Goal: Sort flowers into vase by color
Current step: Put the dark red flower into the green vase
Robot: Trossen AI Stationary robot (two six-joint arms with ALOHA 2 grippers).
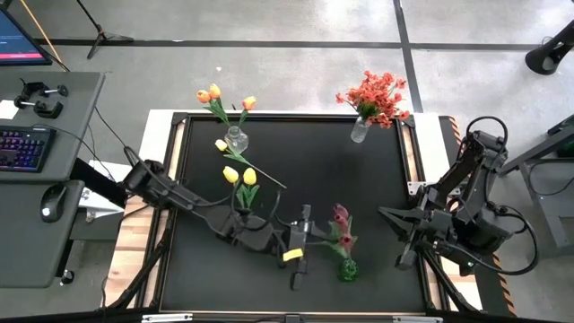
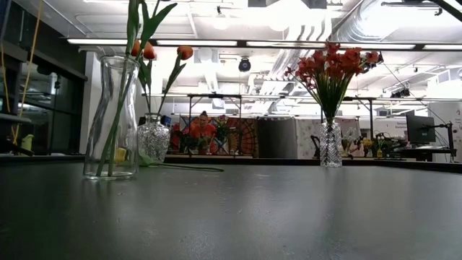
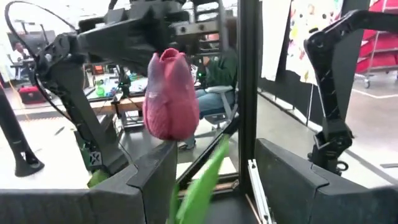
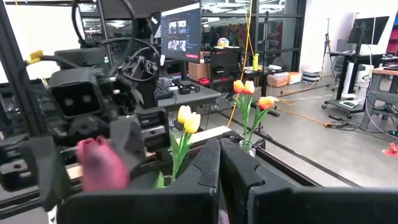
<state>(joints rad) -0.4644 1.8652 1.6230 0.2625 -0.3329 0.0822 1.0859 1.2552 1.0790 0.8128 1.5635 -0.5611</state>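
Observation:
A green vase (image 1: 347,269) near the table's near edge holds dark pink tulips (image 1: 341,217). My left gripper (image 1: 316,239) is open, level beside them on their left. One pink head (image 3: 171,93) and its green leaf (image 3: 199,180) stand between the open fingers; I cannot tell if they touch. Two yellow tulips (image 1: 240,175) stand in a clear vase (image 2: 112,123). Orange tulips (image 1: 215,94) fill a cut-glass vase (image 1: 236,140), and a red-orange spray (image 1: 377,97) another vase (image 1: 360,131). One yellow tulip (image 1: 221,144) lies flat on the table. My right gripper (image 4: 219,171) is shut, waiting at the right edge.
The black table top (image 1: 296,170) has a raised frame (image 1: 177,179) around it. A desk with a keyboard (image 1: 22,148) and mouse stands off to the left. A person (image 2: 202,130) sits in the room beyond the far edge.

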